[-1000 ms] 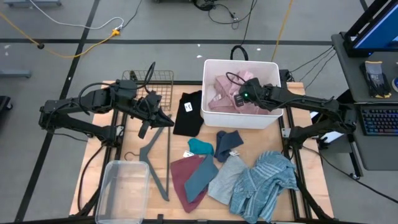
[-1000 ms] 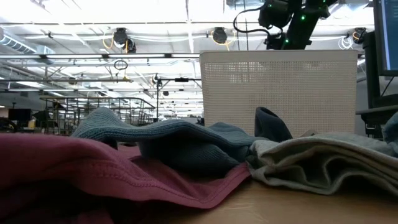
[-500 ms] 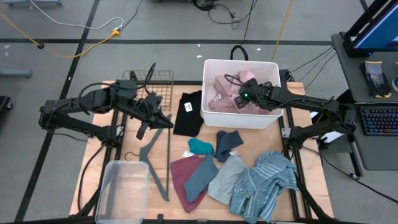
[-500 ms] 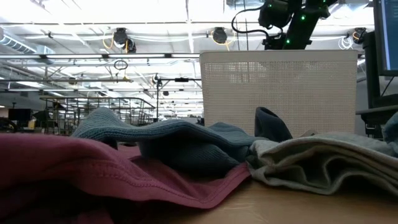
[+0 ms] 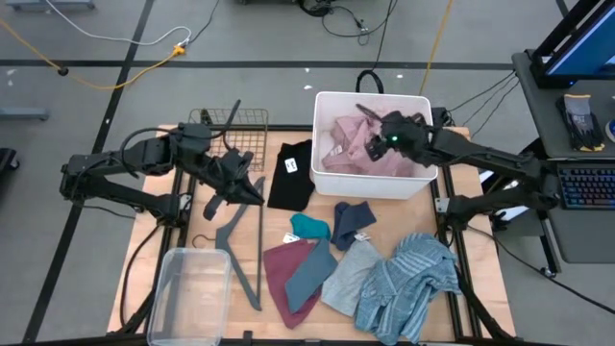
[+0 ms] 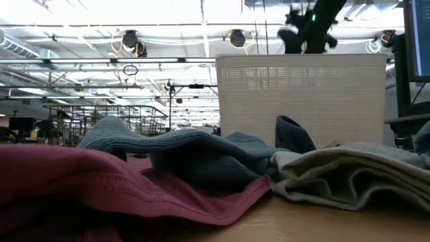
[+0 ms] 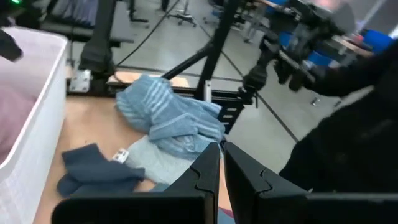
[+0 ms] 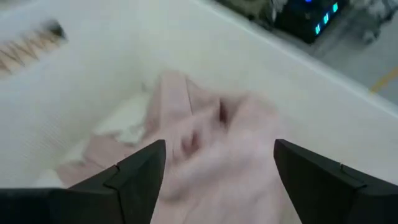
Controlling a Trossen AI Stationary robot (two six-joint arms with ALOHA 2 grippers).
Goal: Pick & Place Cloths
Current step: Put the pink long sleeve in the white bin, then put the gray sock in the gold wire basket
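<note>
A pink cloth [image 5: 351,149] lies crumpled in the white bin [image 5: 319,135] at the table's far right. My right gripper [image 8: 217,163] hovers open just above it, touching nothing. On the table lie a black cloth [image 5: 290,175], a teal one [image 5: 309,227], a dark blue one [image 5: 353,219], a maroon one [image 5: 281,274], a pale grey-blue one [image 5: 348,274] and a blue striped one [image 5: 408,284]. My left gripper [image 5: 256,195] is shut and empty above the table's left half, near the hanger.
A grey plastic hanger [image 5: 245,245] lies left of the cloths. A clear plastic box [image 5: 189,293] stands at the near left corner and a wire basket [image 5: 231,130] at the far left. In the low view the bin's wall [image 6: 302,94] rises behind the cloths.
My right gripper has risen and opened wider, while the pink cloth stays lying in the bin. My left gripper has rolled slightly in place.
</note>
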